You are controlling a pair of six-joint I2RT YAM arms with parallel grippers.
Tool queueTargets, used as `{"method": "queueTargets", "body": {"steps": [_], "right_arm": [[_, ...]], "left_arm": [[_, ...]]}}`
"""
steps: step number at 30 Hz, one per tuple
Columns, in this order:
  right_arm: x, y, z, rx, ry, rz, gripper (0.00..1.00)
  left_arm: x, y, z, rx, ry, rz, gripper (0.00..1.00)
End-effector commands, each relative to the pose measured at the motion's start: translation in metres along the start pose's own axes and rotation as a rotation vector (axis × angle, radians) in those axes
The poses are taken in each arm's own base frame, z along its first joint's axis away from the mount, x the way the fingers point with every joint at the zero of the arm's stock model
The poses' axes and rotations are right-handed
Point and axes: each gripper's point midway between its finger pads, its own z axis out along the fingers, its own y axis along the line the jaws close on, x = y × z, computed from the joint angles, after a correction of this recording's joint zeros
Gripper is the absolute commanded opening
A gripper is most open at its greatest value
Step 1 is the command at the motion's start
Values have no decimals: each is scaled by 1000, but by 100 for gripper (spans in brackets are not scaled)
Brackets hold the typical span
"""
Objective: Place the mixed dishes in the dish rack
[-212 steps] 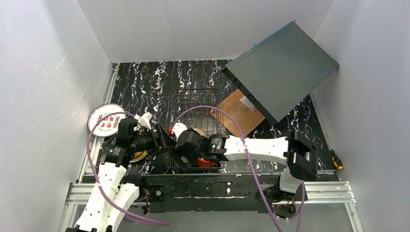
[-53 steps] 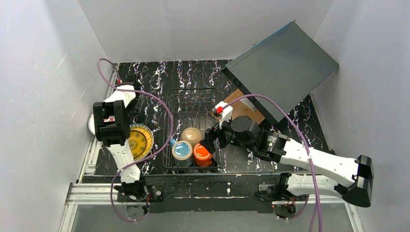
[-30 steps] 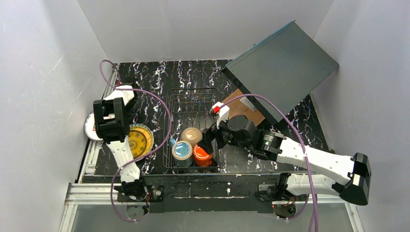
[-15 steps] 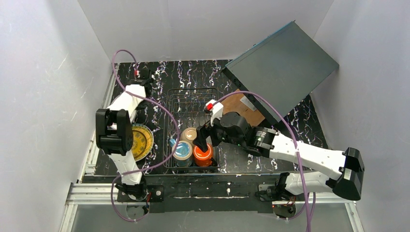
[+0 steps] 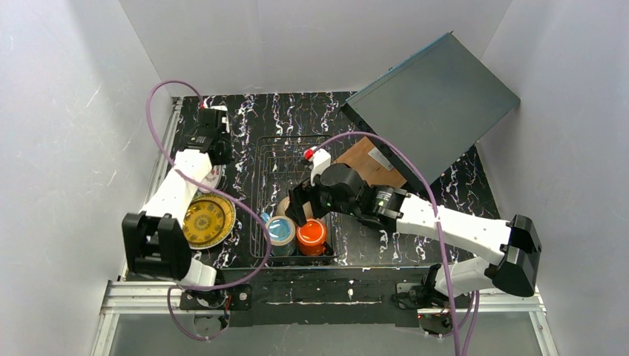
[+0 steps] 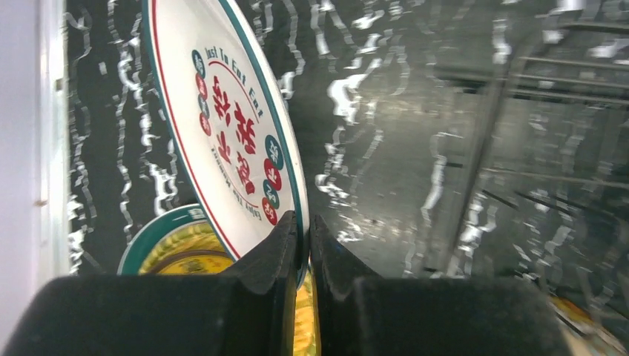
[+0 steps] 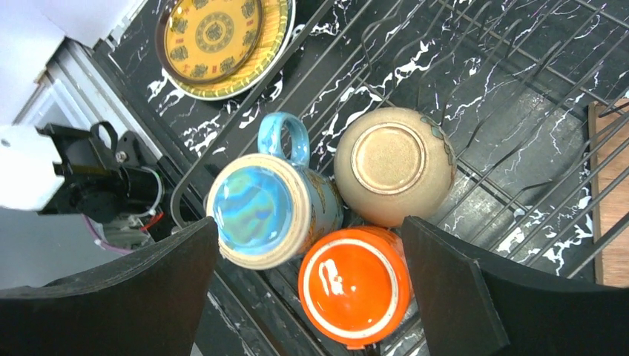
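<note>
While the right gripper [image 7: 308, 274] has slid over the mugs and bowl at six o'clock in the dish rack [image 5: 297, 157], fingers spread, the left gripper [image 6: 303, 222] has carried the white plate with coloured marks [image 6: 230, 126], pinched by its rim, to the rack's ten o'clock. Slotting it in looks next.

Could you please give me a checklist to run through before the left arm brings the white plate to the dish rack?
1. Jaws of left gripper shut on white plate rim: ok.
2. Gap between white plate and yellow plate below: cannot tell.
3. Far half of dish rack bare: ok.
4. Path free of right gripper: not ok, it hangs open above the rack.
5. Loaded orange mug, blue mug, bowl upside down at near end: ok.
</note>
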Motion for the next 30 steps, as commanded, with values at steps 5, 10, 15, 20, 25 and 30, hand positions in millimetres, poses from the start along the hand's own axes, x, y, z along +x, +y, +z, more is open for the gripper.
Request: {"method": "queueTargets", "body": {"steps": [5,10,15,20,25,30], "right_arm": [[-36,0,0,61,-54,99,100],[-51,-14,2,173,-90,117,100],[-97,11,-13,148,-248,-19,100],[-121,32,-32,294,-377,-229,100],[-122,18,-37,431,-393,-286,100],[-116,-8,-35,634,-375,-379,100]], "left_arm": [[-32,-33,-61,293,-275,-100,0],[-50,-36,-109,399,-450,-253,0],[-64,-57,-205,713,-360,-726,0],[-56,-116,-246,1050,-137,-913,0],[-44,-144,-266,1145,-40,-931,0],[-30,-170,-276,1194,68,-929,0]]}}
